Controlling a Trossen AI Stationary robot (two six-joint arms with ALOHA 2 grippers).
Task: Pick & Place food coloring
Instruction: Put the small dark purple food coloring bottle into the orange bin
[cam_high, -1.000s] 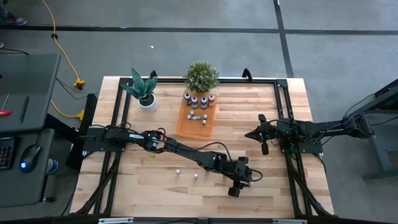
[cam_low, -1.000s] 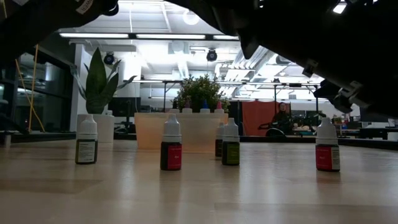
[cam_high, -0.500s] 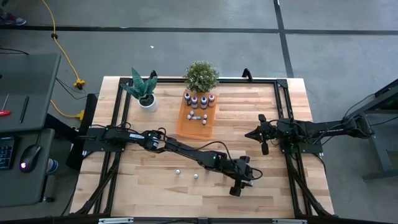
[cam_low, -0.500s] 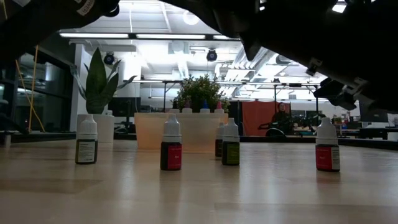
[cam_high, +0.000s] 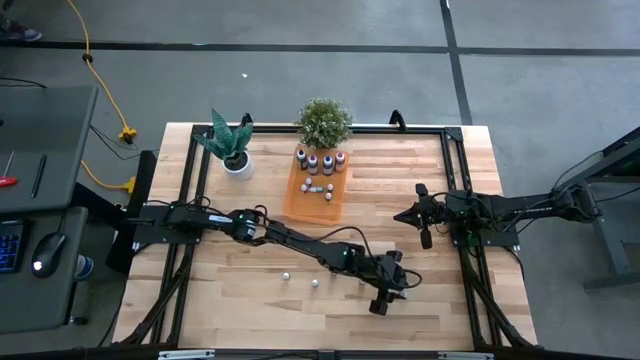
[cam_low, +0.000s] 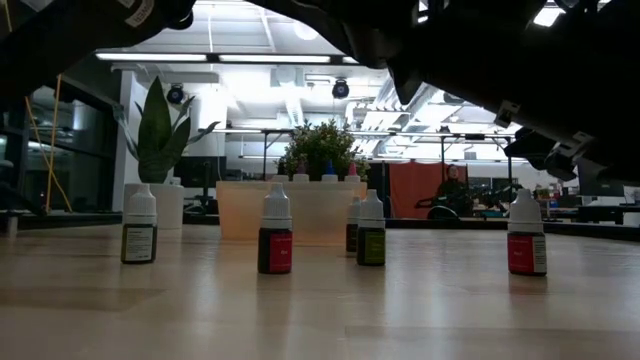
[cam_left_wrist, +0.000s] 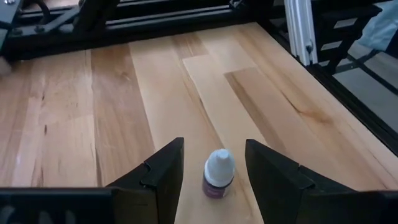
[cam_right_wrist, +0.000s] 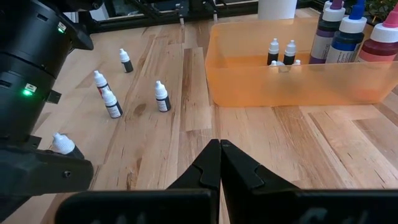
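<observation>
The pale wooden surface (cam_high: 250, 290) carried an orange tray (cam_high: 316, 190) and two potted plants (cam_high: 228, 145) along its far edge. Loose food coloring bottles (cam_right_wrist: 112, 103) stood upright on the bare boards beside the tray. One white-capped bottle (cam_left_wrist: 218, 174) stood between the spread fingers of the left gripper (cam_left_wrist: 214, 168), well apart from the right gripper (cam_right_wrist: 219, 163).

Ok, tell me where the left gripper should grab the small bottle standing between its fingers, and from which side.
Grip the small bottle on its dark body below the white cap, coming in from the side at a low slant. It stands upright on the table, with clear wood around it, and the cap tapers, so pads would likely slip there. The left gripper is open, one finger on each side; the right gripper waits shut.
</observation>
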